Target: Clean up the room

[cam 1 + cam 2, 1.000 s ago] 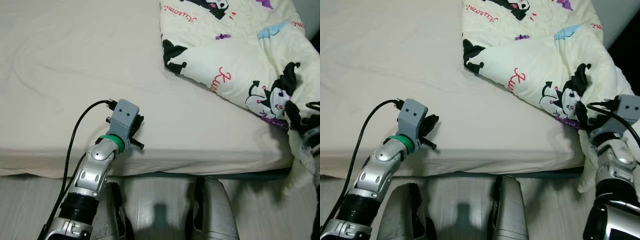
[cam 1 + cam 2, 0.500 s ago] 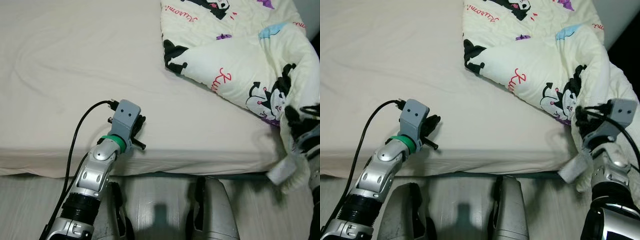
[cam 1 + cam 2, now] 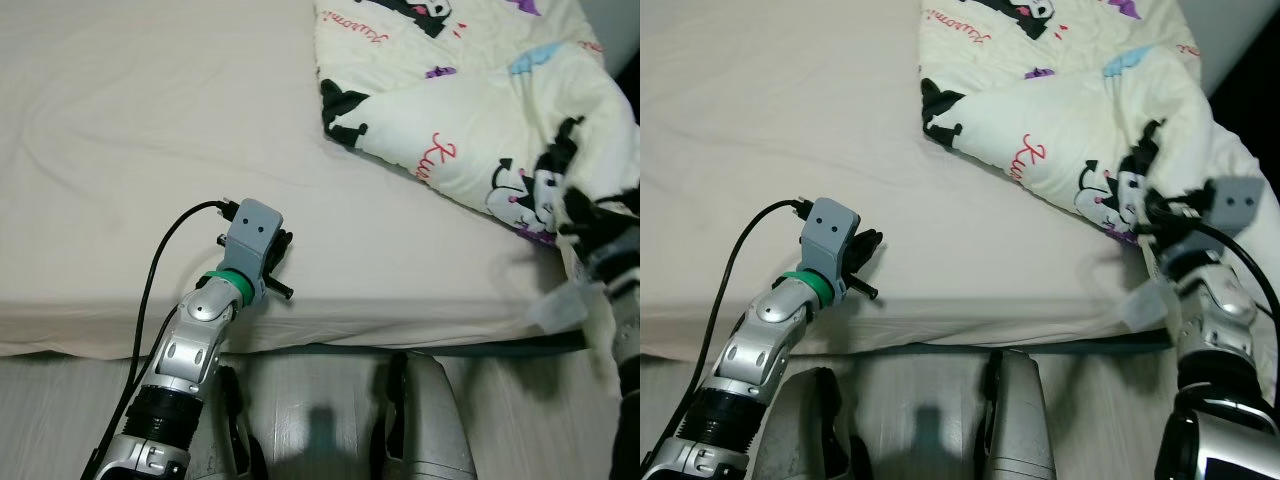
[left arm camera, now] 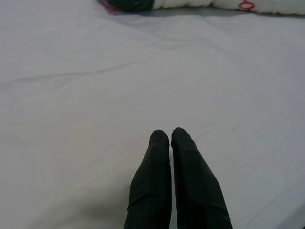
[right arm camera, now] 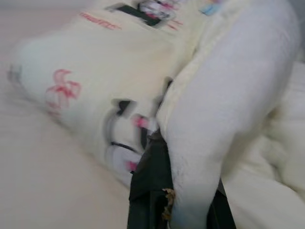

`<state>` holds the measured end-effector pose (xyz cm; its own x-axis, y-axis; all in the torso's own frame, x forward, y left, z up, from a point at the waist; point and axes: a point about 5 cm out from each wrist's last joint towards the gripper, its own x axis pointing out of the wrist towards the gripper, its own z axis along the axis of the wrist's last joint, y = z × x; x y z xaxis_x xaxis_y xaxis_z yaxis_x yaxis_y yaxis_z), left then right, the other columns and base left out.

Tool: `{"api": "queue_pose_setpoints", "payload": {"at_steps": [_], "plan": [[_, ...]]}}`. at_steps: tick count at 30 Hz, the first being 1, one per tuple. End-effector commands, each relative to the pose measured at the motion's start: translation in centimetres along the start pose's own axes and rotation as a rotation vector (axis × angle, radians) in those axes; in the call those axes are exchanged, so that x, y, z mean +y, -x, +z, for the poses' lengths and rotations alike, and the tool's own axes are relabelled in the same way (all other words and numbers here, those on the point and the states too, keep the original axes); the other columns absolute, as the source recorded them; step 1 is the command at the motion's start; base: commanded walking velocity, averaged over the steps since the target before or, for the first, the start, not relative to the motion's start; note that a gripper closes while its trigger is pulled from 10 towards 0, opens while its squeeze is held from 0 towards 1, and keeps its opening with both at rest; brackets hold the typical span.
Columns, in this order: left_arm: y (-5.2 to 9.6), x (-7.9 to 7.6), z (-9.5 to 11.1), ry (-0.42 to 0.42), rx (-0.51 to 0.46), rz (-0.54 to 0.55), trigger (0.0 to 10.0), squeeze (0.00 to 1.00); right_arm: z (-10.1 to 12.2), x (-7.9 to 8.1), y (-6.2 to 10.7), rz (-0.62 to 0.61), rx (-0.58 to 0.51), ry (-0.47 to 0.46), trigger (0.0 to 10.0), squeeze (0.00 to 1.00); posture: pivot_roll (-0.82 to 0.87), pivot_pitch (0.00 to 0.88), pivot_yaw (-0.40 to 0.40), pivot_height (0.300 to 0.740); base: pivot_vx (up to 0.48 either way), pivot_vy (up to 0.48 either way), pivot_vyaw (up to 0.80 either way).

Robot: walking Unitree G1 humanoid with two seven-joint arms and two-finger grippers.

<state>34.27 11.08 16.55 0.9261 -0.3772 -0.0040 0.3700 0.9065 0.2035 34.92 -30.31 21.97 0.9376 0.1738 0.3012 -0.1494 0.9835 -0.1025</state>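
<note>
Between right gripper [image 3: 1155,212] fingers: cartoon-print comforter [image 3: 470,110] edge, pinched tight; soft, bulky, drapes; regrip corner hem. Left gripper [image 4: 170,135] closed, empty, resting over bedsheet [image 3: 150,150]

Bright, even light (right wrist view blurred).

Blanket [image 3: 470,110]: soft plush cloth, printed. Bed sheet [image 3: 150,150]: smooth matt fabric. Arms [image 3: 190,350]: glossy silver metal.
</note>
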Motion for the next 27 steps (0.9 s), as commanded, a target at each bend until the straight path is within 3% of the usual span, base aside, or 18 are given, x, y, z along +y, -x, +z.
{"api": "queue_pose_setpoints", "payload": {"at_steps": [1,2,3,4,5,6,7,8,9,11,12,13,14,17,19,23,26,27], "plan": [[0.2,-0.4,-0.9,0.011,0.027,-0.011,10.0,0.00,1.2,3.0,-1.1,0.208,-0.042,0.023,0.0,0.00,-0.05,0.271,0.089,0.555,0.000,0.000,0.00],[0.2,-0.4,-0.9,0.011,0.027,-0.011,10.0,0.00,1.2,3.0,-1.1,0.208,-0.042,0.023,0.0,0.00,-0.05,0.271,0.089,0.555,0.000,0.000,0.00],[0.2,-0.4,-0.9,0.013,0.027,-0.012,10.0,0.00,1.0,6.1,-1.3,0.386,-0.005,0.036,6.2,0.00,-0.05,0.271,0.089,0.555,0.000,0.000,0.00],[0.1,-0.5,-0.9,0.015,0.026,-0.012,10.0,0.00,0.0,9.4,-0.7,0.569,0.062,0.065,10.0,0.00,-0.05,0.267,0.084,0.555,0.000,0.000,0.00],[0.1,-0.5,-0.9,0.015,0.026,-0.012,10.0,0.00,0.0,9.4,-0.7,0.569,0.062,0.065,10.0,0.00,-0.05,0.267,0.084,0.555,0.000,0.000,0.00],[0.1,-0.6,-0.9,0.017,0.025,-0.012,10.0,0.00,-1.7,12.4,0.8,0.746,0.149,0.112,10.0,0.00,-0.06,0.267,0.078,0.555,0.000,0.000,0.00],[0.1,-0.6,-0.9,0.017,0.025,-0.012,10.0,0.00,-1.7,12.4,0.8,0.746,0.149,0.112,10.0,0.00,-0.06,0.267,0.078,0.555,0.000,0.000,0.00],[0.1,-0.6,-0.9,0.018,0.024,-0.012,10.0,0.00,-2.9,14.0,2.1,0.847,0.203,0.140,10.0,0.00,-0.06,0.267,0.078,0.555,0.000,0.000,0.00],[0.1,-0.6,-0.9,0.018,0.024,-0.012,10.0,0.00,-2.9,14.0,2.1,0.847,0.203,0.140,10.0,0.00,-0.06,0.267,0.078,0.555,0.000,0.000,0.00],[0.0,-0.5,-0.7,0.022,0.019,-0.009,10.0,0.00,-5.6,15.9,5.9,1.034,0.332,0.168,10.0,0.00,-0.06,0.268,0.072,0.555,0.000,0.000,0.00],[0.0,-0.5,-0.7,0.022,0.019,-0.009,10.0,0.00,-5.6,15.9,5.9,1.034,0.332,0.168,10.0,0.00,-0.06,0.268,0.072,0.555,0.000,0.000,0.00],[-0.1,-0.5,-0.6,0.025,0.015,-0.006,10.0,0.00,-6.3,16.4,7.6,1.103,0.381,0.165,10.0,0.00,-0.07,0.269,0.069,0.555,0.000,0.000,0.00],[-0.1,-0.5,-0.6,0.025,0.015,-0.006,10.0,0.00,-6.3,16.4,7.6,1.103,0.381,0.165,10.0,0.00,-0.07,0.269,0.069,0.555,0.000,0.000,0.00],[-0.4,0.2,0.5,0.039,-0.030,0.031,10.0,0.00,-7.4,17.2,12.4,1.317,0.531,0.149,10.0,0.00,-0.07,0.267,0.067,0.555,0.000,0.000,0.00],[-0.5,0.3,0.9,0.046,-0.045,0.042,10.0,0.00,-7.3,17.4,13.4,1.368,0.554,0.136,10.0,0.00,-0.07,0.267,0.067,0.555,0.000,0.000,0.00],[-0.5,0.1,3.1,0.061,-0.131,-0.009,10.0,0.00,-6.9,17.9,13.3,1.334,0.539,0.146,10.0,0.00,-0.07,0.269,0.061,0.555,0.000,0.000,0.00],[-0.7,-0.9,5.0,0.055,-0.195,-0.057,10.0,0.00,-6.0,16.0,7.8,0.923,0.378,0.231,10.0,0.00,-0.07,0.271,0.065,0.555,0.000,0.000,0.00],[-0.9,-1.0,5.0,0.060,-0.191,-0.052,10.0,0.00,-4.5,14.2,5.2,0.705,0.279,0.257,10.0,0.00,-0.07,0.271,0.065,0.555,0.000,0.000,0.00]]}}
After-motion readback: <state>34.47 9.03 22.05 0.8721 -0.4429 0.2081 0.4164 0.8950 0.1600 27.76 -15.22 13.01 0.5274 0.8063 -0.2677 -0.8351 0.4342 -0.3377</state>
